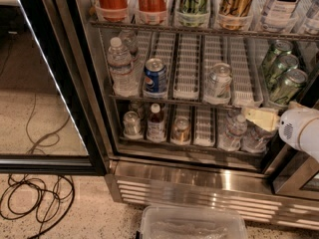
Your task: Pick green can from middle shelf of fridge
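Observation:
The fridge (pixel 209 182) stands with its glass door (pixel 47 91) swung open to the left. On the middle shelf (pixel 185 67), a row of three green cans (pixel 288 85) stands in the far right lane. A water bottle (pixel 120 66), a blue Pepsi can (pixel 155 77) and a silver-white can (pixel 219 81) stand further left on it. My gripper (pixel 260 118), pale yellow on a white wrist (pixel 301 128), is in front of the shelf's right end. It sits just below and left of the front green can, not touching it.
The upper shelf holds tall bottles and cans (pixel 112 0). The lower shelf holds small bottles and cans (pixel 155 123). A clear plastic bin (pixel 192 225) sits on the floor in front of the fridge. Black cables (pixel 34 199) lie on the floor at left.

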Controlling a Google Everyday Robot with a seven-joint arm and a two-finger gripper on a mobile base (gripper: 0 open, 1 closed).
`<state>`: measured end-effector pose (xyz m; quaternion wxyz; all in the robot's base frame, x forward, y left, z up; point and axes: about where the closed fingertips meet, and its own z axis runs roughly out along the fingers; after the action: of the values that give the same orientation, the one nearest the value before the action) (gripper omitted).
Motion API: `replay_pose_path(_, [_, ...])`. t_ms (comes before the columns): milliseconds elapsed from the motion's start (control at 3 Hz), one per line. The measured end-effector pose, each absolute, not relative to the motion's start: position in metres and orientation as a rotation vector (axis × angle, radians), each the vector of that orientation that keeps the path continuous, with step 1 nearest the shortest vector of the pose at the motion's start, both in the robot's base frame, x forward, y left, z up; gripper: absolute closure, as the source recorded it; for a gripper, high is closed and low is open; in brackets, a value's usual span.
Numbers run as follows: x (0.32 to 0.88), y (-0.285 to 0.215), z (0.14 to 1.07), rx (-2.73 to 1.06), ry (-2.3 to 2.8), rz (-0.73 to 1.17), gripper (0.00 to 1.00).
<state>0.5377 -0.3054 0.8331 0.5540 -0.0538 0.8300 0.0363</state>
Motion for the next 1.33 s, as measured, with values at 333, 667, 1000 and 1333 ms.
replay_pose_path(333, [0.538,-0.305,0.833,-0.127,1.961,0.086,0.18])
replay_pose_path(667, [0.539,-0.307,0.833,-0.113,1.953,0.071,0.19])
replay_pose_path(1000, [0.544,-0.307,0.832,-0.106,1.931,0.059,0.19])
replay_pose_path(1333, [0.551,-0.312,0.831,-0.093,1.901,0.044,0.19])
